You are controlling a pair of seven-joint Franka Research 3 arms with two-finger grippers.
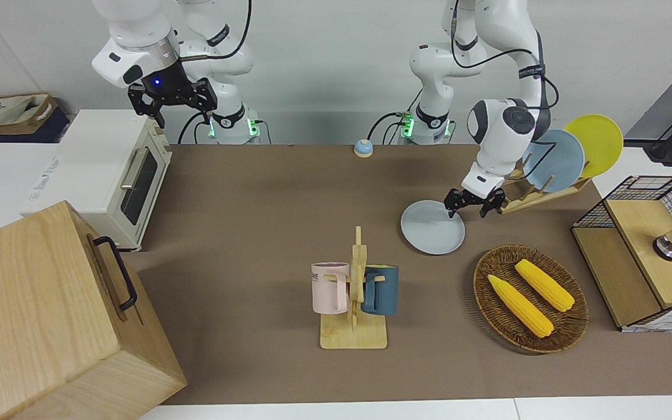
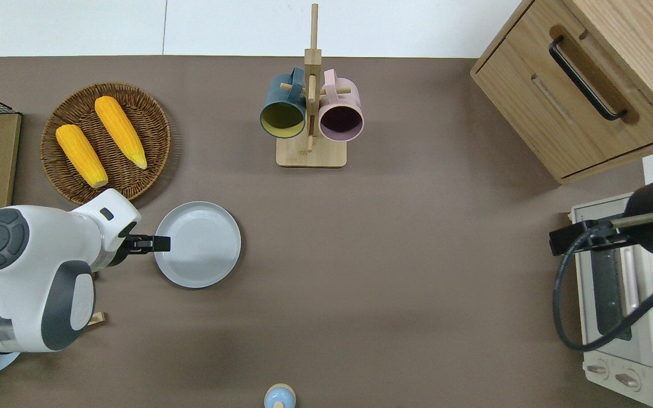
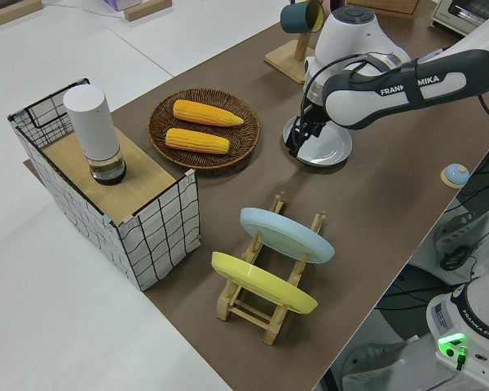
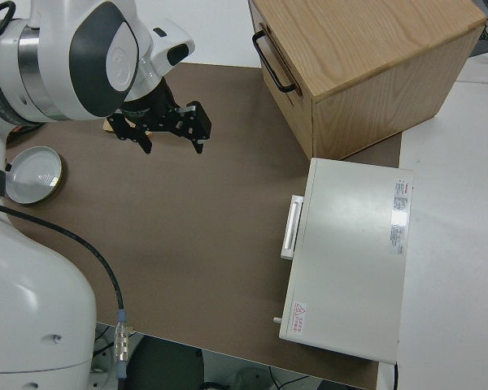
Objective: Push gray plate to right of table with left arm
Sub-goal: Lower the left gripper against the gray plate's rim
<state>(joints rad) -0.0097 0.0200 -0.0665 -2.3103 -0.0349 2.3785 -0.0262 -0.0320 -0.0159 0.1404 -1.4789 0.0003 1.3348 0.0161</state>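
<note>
Smooth gray plate (image 2: 198, 244) on matte brown table (image 2: 394, 255).

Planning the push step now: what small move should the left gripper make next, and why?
Probably lower the open fingers further: the left gripper is still above the rim of the round pale gray plate, with bare brown table ahead of it.
</note>
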